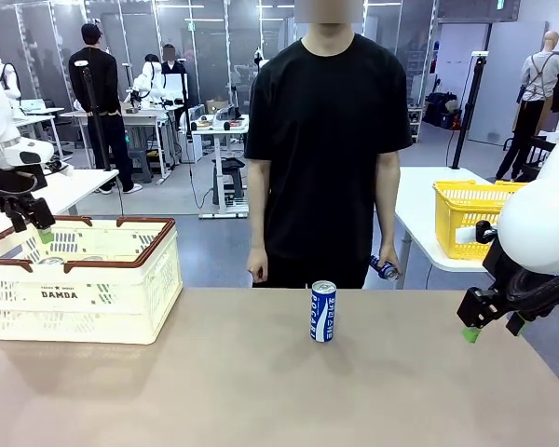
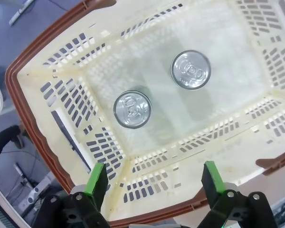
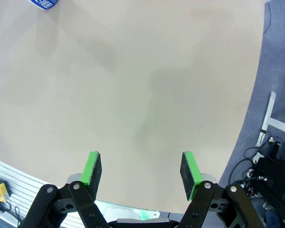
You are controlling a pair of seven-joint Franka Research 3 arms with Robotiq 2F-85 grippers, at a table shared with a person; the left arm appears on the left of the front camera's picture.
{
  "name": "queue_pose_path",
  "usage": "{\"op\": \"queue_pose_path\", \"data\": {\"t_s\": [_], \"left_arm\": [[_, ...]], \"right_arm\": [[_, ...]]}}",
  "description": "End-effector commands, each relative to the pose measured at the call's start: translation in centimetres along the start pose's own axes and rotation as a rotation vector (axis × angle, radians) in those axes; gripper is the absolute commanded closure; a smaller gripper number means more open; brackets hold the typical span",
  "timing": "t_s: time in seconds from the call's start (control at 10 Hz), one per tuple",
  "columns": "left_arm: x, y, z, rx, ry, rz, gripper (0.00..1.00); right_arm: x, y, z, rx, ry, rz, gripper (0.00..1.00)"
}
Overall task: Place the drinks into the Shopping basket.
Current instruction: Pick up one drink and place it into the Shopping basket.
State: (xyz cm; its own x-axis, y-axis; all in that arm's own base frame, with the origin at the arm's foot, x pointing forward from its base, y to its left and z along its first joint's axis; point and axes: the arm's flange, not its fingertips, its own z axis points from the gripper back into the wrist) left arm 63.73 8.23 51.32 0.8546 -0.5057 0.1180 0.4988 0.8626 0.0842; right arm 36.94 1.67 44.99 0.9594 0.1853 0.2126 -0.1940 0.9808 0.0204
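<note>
Tan table (image 1: 261,391), blue can (image 3: 43,3) edge-cropped, left fingers (image 2: 96,178) spread, right fingers (image 3: 91,171) spread, empty

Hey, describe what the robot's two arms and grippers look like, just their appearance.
Both arms, the left arm and the right arm, have smooth white rounded shells. The left gripper and right gripper are black, with jointed linkages pinned by silver bolts. Each has two fingers faced with bright green rectangular pads.
</note>
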Motion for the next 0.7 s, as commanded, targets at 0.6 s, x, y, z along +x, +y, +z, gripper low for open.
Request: {"op": "queue_pose_path", "data": {"t_s": [0.6], "left_arm": [[0.29,0.15,-0.06,0.004,0.005,0.020,0.00]], "right_arm": [[-0.07,-0.11,0.07,0.000,-0.002,0.000,0.16]]}}
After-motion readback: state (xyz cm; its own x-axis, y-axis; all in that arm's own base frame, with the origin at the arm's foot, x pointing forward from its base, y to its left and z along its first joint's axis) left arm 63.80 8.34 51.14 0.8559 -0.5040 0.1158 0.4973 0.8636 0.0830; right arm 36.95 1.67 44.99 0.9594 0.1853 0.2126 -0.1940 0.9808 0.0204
